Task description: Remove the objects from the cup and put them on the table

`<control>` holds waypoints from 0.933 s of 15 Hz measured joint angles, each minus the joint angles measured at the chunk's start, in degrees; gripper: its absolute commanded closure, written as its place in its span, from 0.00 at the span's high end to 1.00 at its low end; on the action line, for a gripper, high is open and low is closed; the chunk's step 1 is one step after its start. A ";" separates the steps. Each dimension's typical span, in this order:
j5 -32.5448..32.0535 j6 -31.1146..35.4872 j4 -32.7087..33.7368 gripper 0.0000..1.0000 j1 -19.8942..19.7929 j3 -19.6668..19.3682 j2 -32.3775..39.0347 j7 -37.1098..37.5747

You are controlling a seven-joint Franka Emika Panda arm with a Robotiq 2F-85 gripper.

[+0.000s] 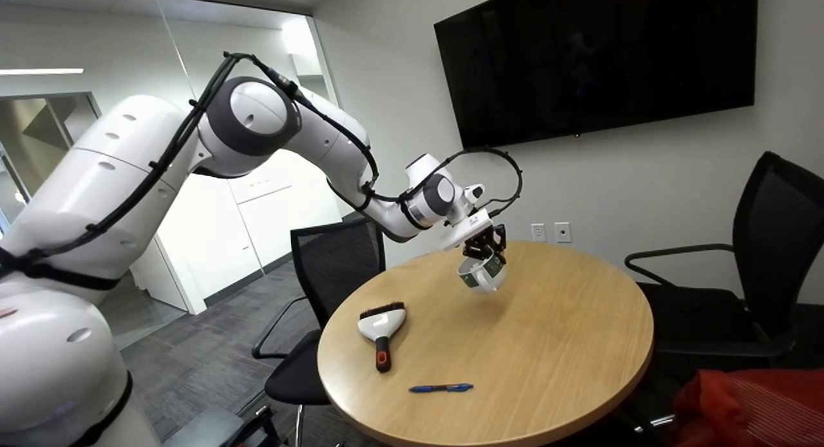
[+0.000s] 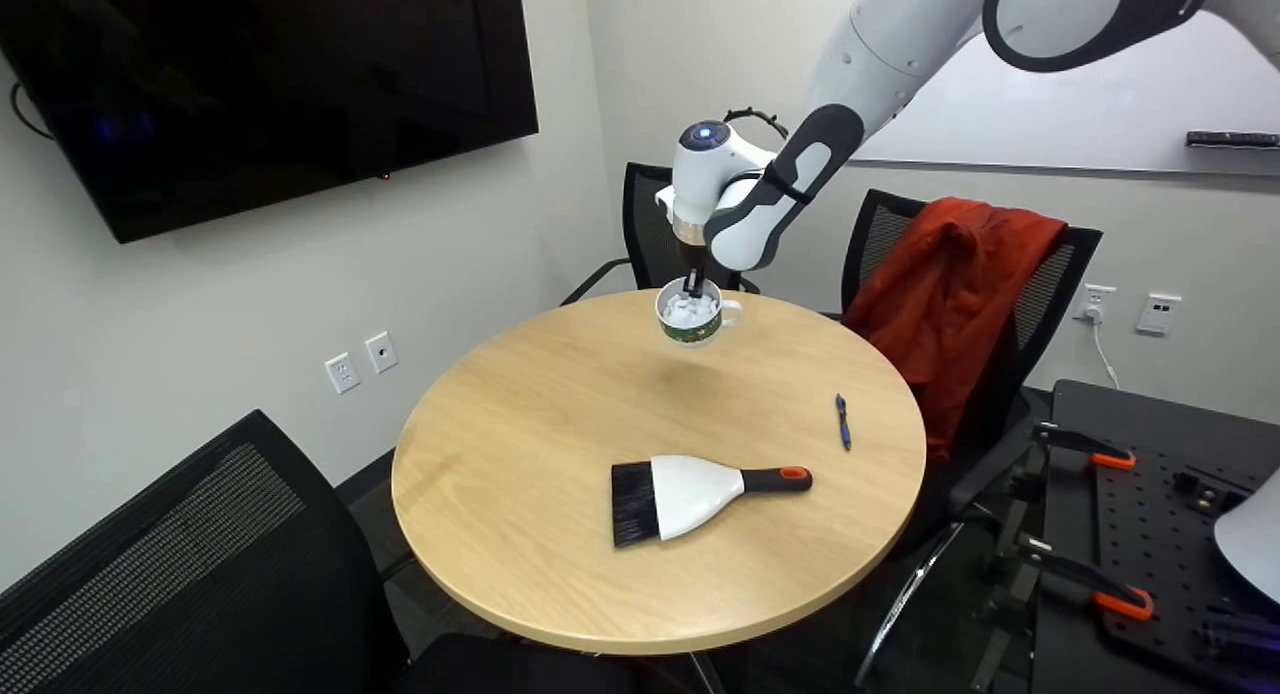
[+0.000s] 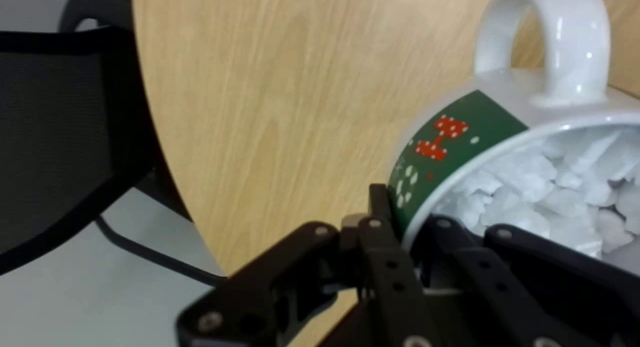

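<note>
White pieces: every one in sight lies inside the cup, heaped loosely below the rim; cannot be counted, lower layer hidden. Cup is off the tabletop, hanging above it with a soft shadow underneath; in an exterior view the cup is tilted, mouth turned to one side. Claw: clamped on the cup wall, one finger outside against the green printed side, the other inside the rim by the pieces; whether that inner finger touches any of them, cannot tell. Progress, my estimate: grasp and lift done, emptying not, since no piece is visible outside the cup. Left to do: presumably tip the cup right over, above the tabletop, until the pieces drop, check that none cling to the bottom, then set the cup down and let go. Risk noted: a hold on one side of the wall may let the cup swivel as its load shifts, and pieces could scatter past the edge if tipped fast. Farther out on the tabletop, well apart from the cup: a hand brush lying flat, dark bristles and white body, and a blue pen near its handle end. Beyond, a red garment draped over a chair.
</note>
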 measured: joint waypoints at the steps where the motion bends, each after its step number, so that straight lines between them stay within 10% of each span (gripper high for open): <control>1: -2.40 -0.11 -0.02 0.03 2.25 -2.99 0.01 3.01; 7: -16.88 -7.04 1.82 0.03 13.60 -15.29 3.44 19.80; 14: -30.25 -23.34 7.98 0.03 19.06 -13.20 12.90 35.26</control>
